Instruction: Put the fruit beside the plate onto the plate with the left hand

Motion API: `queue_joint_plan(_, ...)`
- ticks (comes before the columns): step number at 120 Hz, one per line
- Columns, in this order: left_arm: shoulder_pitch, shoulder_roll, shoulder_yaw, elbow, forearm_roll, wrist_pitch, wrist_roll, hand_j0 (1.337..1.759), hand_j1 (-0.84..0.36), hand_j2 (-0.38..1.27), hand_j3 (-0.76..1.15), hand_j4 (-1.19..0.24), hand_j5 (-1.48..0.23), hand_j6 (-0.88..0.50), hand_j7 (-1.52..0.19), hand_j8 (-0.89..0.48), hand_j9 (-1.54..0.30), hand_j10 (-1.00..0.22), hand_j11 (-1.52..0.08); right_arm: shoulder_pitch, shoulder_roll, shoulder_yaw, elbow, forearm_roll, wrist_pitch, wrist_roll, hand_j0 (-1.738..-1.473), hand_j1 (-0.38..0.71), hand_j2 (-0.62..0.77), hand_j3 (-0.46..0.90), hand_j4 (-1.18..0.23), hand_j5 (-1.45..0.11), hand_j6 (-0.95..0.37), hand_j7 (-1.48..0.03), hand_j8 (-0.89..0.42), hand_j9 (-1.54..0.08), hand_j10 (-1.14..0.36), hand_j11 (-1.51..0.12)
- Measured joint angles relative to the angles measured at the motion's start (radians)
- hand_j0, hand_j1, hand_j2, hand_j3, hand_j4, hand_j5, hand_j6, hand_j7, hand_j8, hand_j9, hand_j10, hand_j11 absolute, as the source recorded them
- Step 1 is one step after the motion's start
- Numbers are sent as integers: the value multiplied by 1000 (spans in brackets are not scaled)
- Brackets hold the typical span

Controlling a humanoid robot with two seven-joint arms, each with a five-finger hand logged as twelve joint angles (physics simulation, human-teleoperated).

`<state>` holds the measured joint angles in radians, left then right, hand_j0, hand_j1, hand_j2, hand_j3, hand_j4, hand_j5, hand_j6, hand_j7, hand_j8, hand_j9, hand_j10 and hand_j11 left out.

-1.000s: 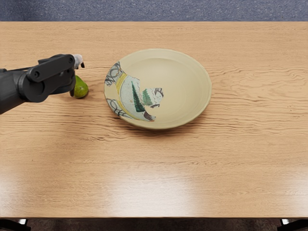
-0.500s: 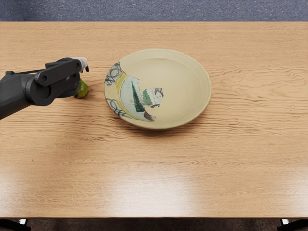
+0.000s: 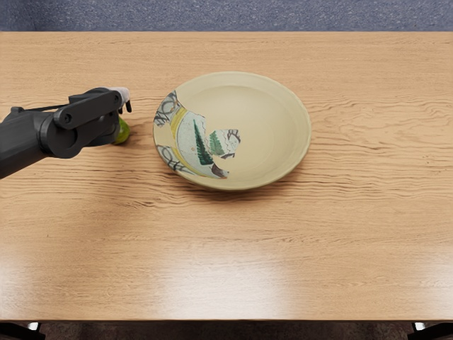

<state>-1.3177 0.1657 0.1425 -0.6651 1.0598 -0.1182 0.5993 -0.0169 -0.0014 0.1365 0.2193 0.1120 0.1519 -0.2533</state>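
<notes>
Left hand (image 3: pixel 95 117) covers fruit (image 3: pixel 124 132); only a green sliver shows at its right edge, so grip can't be told. Plate (image 3: pixel 272 117) just right. Secure the grasp first, then lift clear over the rim.

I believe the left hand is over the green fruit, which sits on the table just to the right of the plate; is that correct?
Not quite: the green fruit sits just to the left of the plate, not the right, as the head view shows. The rest stands: it is on the table and the left hand is over it.
</notes>
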Motion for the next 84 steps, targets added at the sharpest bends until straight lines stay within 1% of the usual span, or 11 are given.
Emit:
queue_joint_plan(42,5,-2,12,4,1,1,0,1658,-155,93,0,-449,-531,-450,-531,-342,-553,-425,-554,0,0,0,0,0,0,0,-1658,-310,-7,0,-33,-43,-33,-43,-33,-43,-33,-43)
queue_joint_plan(56,8,-18,18,9,3,1,0,1658,-166,100,0,-476,-532,-478,-532,-314,-562,-379,-570,0,0,0,0,0,0,0,-1658,-310,-7,0,-33,-43,-33,-43,-33,-43,-33,-43)
queue_joint_plan(66,9,-35,26,24,1,2,0,1658,-173,103,0,-485,-537,-487,-536,-324,-565,-366,-578,0,0,0,0,0,0,0,-1658,-310,-7,0,-33,-43,-33,-43,-33,-43,-33,-43)
queue_joint_plan(84,9,-35,32,38,-5,1,0,1658,-178,163,0,-484,-576,-485,-576,-369,-596,-425,-601,0,0,0,0,0,0,0,-1658,-310,-7,0,-33,-43,-33,-43,-33,-43,-33,-43)
